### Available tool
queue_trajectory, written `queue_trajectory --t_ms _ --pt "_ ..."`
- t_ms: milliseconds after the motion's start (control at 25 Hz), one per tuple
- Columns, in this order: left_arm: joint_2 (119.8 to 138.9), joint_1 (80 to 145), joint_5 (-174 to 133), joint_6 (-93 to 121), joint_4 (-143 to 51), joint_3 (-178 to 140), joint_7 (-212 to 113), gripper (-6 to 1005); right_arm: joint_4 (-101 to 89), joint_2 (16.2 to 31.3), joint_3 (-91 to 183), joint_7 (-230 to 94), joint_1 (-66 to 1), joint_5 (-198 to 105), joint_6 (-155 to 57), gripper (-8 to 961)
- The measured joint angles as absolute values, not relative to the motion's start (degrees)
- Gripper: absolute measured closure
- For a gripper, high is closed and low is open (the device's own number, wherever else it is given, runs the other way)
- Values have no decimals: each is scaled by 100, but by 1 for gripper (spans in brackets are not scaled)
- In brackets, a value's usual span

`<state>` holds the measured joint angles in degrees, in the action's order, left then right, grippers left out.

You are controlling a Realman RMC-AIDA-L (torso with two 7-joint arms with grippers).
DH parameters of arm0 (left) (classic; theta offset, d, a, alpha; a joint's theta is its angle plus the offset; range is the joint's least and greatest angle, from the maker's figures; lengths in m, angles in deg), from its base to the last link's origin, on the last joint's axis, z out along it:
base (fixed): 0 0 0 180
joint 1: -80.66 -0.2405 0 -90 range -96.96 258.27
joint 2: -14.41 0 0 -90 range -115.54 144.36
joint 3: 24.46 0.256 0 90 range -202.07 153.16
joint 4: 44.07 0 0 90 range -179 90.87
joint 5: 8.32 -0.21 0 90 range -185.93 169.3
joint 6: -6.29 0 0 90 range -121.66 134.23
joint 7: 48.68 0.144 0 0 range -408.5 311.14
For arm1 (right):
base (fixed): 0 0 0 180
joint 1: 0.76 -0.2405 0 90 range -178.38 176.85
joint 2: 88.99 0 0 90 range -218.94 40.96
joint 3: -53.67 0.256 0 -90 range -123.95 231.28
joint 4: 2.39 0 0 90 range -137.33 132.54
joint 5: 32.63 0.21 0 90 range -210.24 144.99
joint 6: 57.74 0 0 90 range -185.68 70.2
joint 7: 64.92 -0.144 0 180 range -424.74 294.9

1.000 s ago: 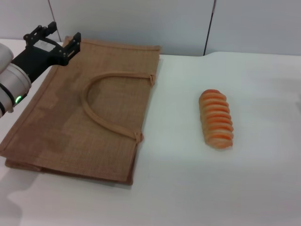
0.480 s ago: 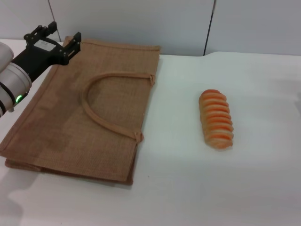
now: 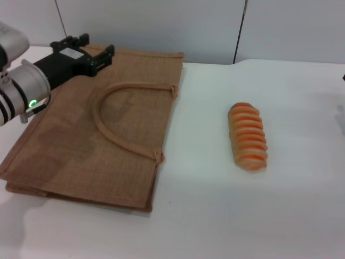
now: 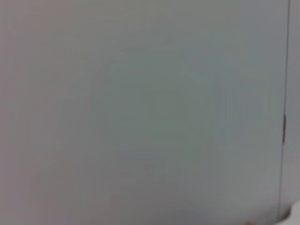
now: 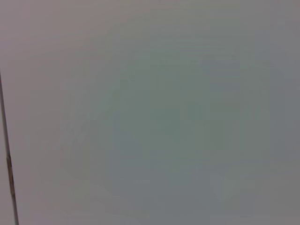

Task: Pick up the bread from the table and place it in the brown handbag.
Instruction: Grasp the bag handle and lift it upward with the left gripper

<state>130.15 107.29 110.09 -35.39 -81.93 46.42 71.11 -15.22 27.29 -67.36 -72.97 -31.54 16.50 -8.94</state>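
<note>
The bread (image 3: 248,136), a ridged orange loaf, lies on the white table (image 3: 215,216) right of centre. The brown handbag (image 3: 102,124) lies flat on the left, its strap handle (image 3: 116,116) looped on top. My left gripper (image 3: 97,45) is open and empty, hovering over the bag's far left corner, well apart from the bread. The right gripper is out of view. Both wrist views show only a plain grey wall panel.
A grey panelled wall (image 3: 215,27) stands behind the table's far edge. Bare tabletop lies between the bag and the bread, and in front of both.
My left gripper has moved to the right along the bag's far edge, further over the bag. The bread and the bag have not moved.
</note>
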Motion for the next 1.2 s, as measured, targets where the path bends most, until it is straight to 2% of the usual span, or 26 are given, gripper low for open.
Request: queue_trajectory --t_ms 480,1200 --pt "12877 10723 6773 -3379 -9406 4497 2208 291 -1523 2729 -6735 -7318 -3210 1651 -1024 135" --pt "12901 11005 5583 -3575 -9266 4380 1029 290 -1532 2737 -6736 -7325 -3277 1650 -1037 134"
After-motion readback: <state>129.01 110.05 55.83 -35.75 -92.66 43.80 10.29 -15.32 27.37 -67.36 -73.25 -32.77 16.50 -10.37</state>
